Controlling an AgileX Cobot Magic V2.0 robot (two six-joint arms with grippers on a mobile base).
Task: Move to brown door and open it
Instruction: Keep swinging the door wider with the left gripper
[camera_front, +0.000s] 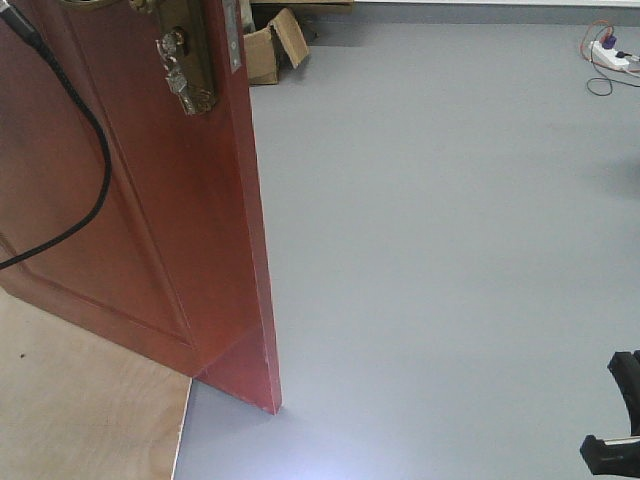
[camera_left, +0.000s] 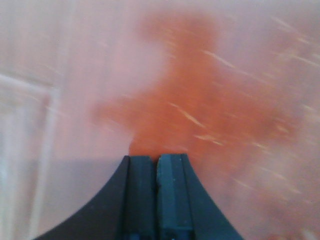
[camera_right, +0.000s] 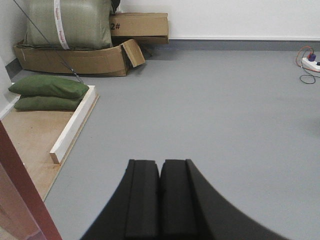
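Plywood flooring (camera_front: 80, 400) fills the near left corner of the front view, and the brown door (camera_front: 140, 200) stands on it, swung ajar so its free edge points toward the camera over the grey floor (camera_front: 450, 250). Its brass keyhole plate (camera_front: 190, 60) with hanging keys sits near the top, just inside that edge; a black cable (camera_front: 95, 140) loops across the panel. The left tool (camera_left: 155, 165) is clenched, holding nothing, its tips close against a blurred reddish surface, probably the door face, which suggests it is pushing the panel instead of gripping the handle. Further right, the right tool (camera_right: 160, 170) is also clenched and empty, aimed past the door's edge (camera_right: 20, 185) toward open floor, cardboard boxes (camera_right: 100, 50) and green sacks (camera_right: 47, 87), apparently kept out of the door's swing. A power strip (camera_front: 610, 55) lies far right.
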